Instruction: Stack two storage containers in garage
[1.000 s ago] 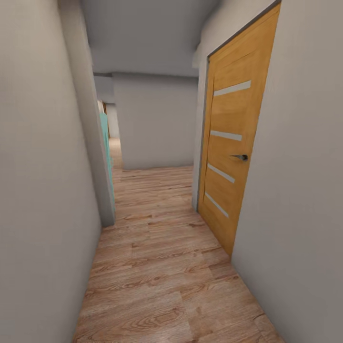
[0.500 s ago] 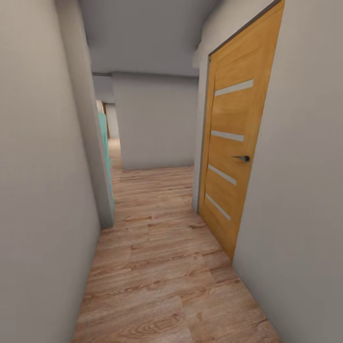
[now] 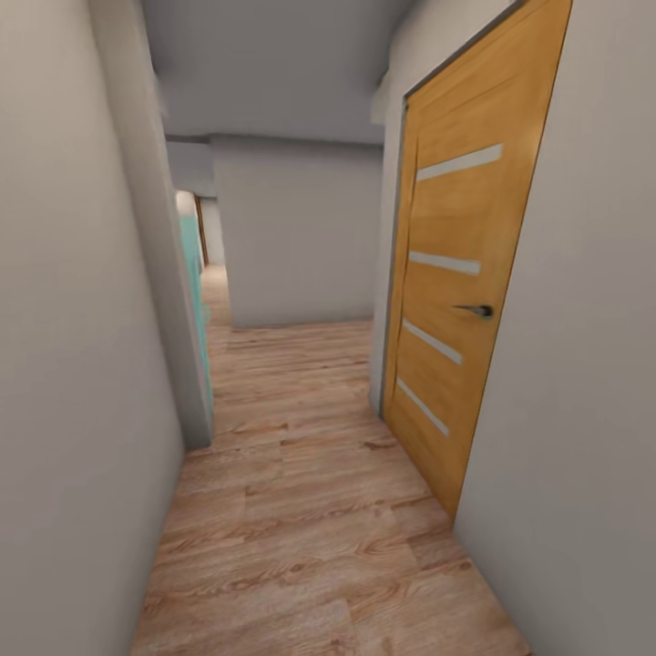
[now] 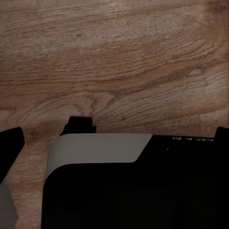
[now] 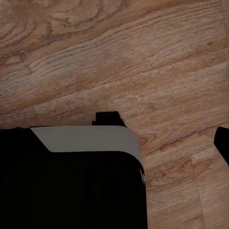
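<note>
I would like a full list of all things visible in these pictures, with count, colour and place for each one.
wooden door: one, orange-brown with four pale strips, closed, in the wall at right of the corridor.
door handle: one, dark, on the door's right side.
wood plank floor: one, light brown, along the corridor and under both wrist cameras.
walls: pale grey, on both sides and across the far end.
turquoise panel: one, at the left opening, far down.
ceiling: grey, above.
robot body: black and grey, below the wrist cameras; jaws not distinguishable.

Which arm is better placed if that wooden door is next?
Right, tentatively: the door and its handle lie on the robot's right, while both wrist views face the floor.
</note>
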You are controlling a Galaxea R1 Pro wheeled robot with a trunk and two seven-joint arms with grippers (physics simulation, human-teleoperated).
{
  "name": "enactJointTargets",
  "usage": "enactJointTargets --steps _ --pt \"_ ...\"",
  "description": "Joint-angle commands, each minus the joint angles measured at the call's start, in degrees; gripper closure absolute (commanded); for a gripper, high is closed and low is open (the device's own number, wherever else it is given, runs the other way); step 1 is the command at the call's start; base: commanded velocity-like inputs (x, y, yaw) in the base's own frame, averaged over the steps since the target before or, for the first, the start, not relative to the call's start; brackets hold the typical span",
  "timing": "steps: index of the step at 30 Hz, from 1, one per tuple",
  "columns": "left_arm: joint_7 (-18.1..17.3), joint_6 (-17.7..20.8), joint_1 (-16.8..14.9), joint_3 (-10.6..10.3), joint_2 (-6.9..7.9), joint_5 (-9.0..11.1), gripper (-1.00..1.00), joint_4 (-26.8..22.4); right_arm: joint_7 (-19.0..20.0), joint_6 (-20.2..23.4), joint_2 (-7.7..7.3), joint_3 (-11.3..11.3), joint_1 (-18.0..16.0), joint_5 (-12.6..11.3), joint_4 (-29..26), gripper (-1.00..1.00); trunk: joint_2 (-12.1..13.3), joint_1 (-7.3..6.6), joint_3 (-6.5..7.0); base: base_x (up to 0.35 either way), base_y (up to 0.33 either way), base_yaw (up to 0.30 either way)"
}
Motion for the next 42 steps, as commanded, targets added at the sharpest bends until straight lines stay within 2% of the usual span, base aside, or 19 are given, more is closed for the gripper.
enactJointTargets --steps 1,42 --pt "0.04 0.03 -0.03 -0.18 -0.01 0.60 -1.00 -0.01 -0.02 -0.30 0.05 0.45 -0.06 -0.54 0.17 -1.00 -0.03 0.03 -0.06 0.320 0.000 0.000" --pt "0.04 0.01 -0.03 -0.18 -0.01 0.56 -1.00 -0.01 -0.02 -0.29 0.05 0.45 -0.06 -0.59 0.17 -1.00 -0.03 0.03 -0.06 0.320 0.000 0.000"
